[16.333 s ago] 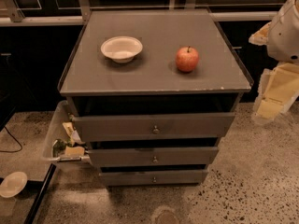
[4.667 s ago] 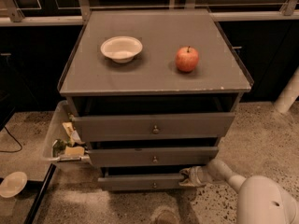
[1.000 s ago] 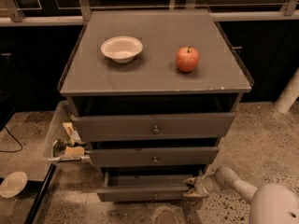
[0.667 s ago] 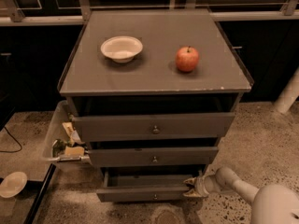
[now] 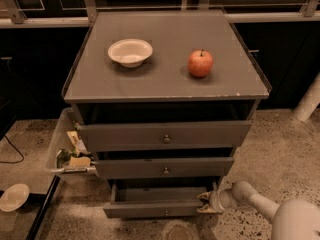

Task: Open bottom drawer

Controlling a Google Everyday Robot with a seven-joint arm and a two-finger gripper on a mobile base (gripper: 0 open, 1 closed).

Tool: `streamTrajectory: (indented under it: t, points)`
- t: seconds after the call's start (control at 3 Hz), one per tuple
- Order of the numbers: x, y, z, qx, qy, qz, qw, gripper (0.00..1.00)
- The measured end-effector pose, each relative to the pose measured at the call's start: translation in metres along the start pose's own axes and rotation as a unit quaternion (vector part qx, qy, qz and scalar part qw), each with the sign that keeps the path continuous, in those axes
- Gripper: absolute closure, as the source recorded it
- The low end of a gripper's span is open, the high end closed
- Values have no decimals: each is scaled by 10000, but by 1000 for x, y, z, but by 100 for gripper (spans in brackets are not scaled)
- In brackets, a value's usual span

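The bottom drawer (image 5: 155, 210) is the lowest, narrowest grey front with a small round knob (image 5: 165, 212). It stands pulled out a little from the grey cabinet (image 5: 165, 79), and its dark inside shows. My gripper (image 5: 206, 202) is at the drawer's right end, at the front corner, with the white arm (image 5: 260, 206) reaching in from the lower right. The middle drawer (image 5: 165, 167) and the top drawer (image 5: 165, 135) sit above it.
A white bowl (image 5: 130, 52) and a red apple (image 5: 200, 63) sit on the cabinet top. A clear bin with litter (image 5: 67, 151) stands at the cabinet's left. A white dish (image 5: 13, 197) lies on the floor at far left. A white post (image 5: 307, 100) stands at right.
Over the last second nothing has visibly moved. Since the earlier frames the bottom drawer has come out toward me with the gripper at its right end.
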State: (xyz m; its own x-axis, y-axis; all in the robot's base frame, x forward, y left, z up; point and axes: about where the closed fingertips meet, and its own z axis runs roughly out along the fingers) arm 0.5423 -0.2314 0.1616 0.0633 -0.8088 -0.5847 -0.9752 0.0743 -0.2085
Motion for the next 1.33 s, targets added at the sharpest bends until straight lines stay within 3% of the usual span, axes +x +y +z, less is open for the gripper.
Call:
streamTrajectory:
  t: [1.0,1.33]
  points:
    - [0,0,0,-1,0,0,10000,12]
    - [6,26,-1,-111,-60,43,9999,11]
